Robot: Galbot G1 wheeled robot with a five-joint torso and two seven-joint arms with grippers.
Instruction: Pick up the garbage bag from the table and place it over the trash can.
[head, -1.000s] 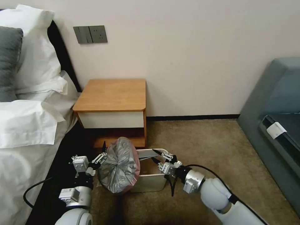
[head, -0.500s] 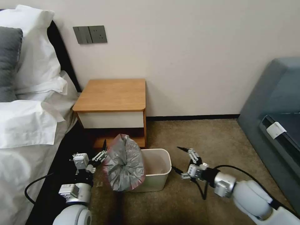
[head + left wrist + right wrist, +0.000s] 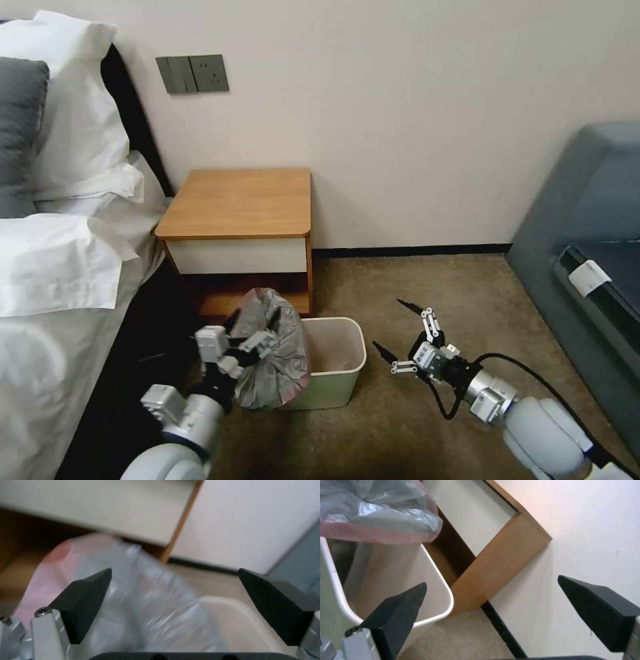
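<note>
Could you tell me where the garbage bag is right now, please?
In the head view, the garbage bag is bunched over the left end of the trash can, below the table, at the open left gripper.

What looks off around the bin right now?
The garbage bag isn't lining the trash can: it sits bunched on the can's left rim, most of the opening uncovered. Left gripper is open at the bag; right gripper is open over the carpet, apart.

The garbage bag [image 3: 270, 353] blocks the trash can's [image 3: 340, 363] left half.
</note>
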